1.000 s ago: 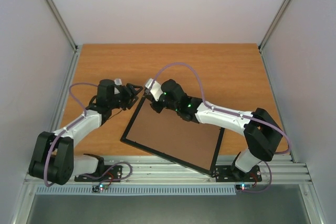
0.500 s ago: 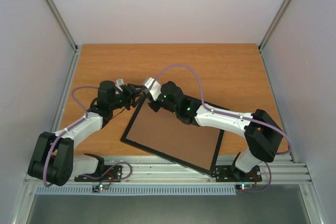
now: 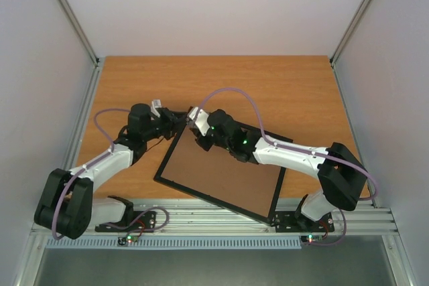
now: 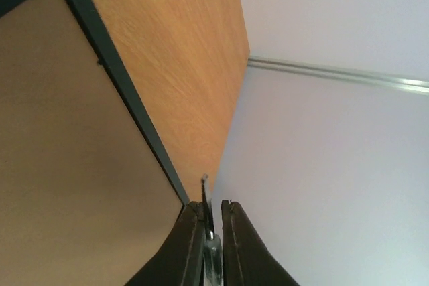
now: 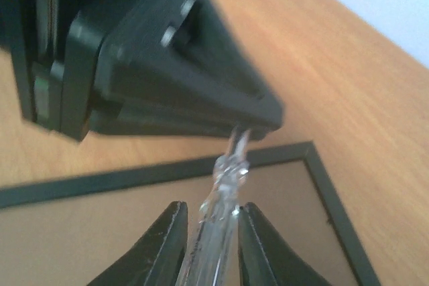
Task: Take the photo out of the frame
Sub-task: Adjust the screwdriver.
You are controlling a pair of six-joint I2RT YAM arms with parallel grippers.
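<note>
Top external view: the frame (image 3: 224,172) lies flat on the table (image 3: 288,92), brown back upward, turned askew to the table's edges. The left arm (image 3: 110,155) reaches in from beyond the frame's left side. The right arm (image 3: 288,154) lies across the frame's far edge. Both tools meet at the frame's far left corner.

Right wrist view: the right gripper (image 5: 212,209) is over the frame's back, just inside that corner. It is narrowed on a thin clear strip (image 5: 224,175), which sits between its two fingers. The strip's far tip enters the black nose of the left gripper (image 5: 258,122), which is above the frame's rim.

Left wrist view: the left gripper is just off the frame's corner, its jaws almost together, pinching the same glossy sliver.

What the strip belongs to cannot be told. The photo is hidden; only the frame's back shows.
</note>
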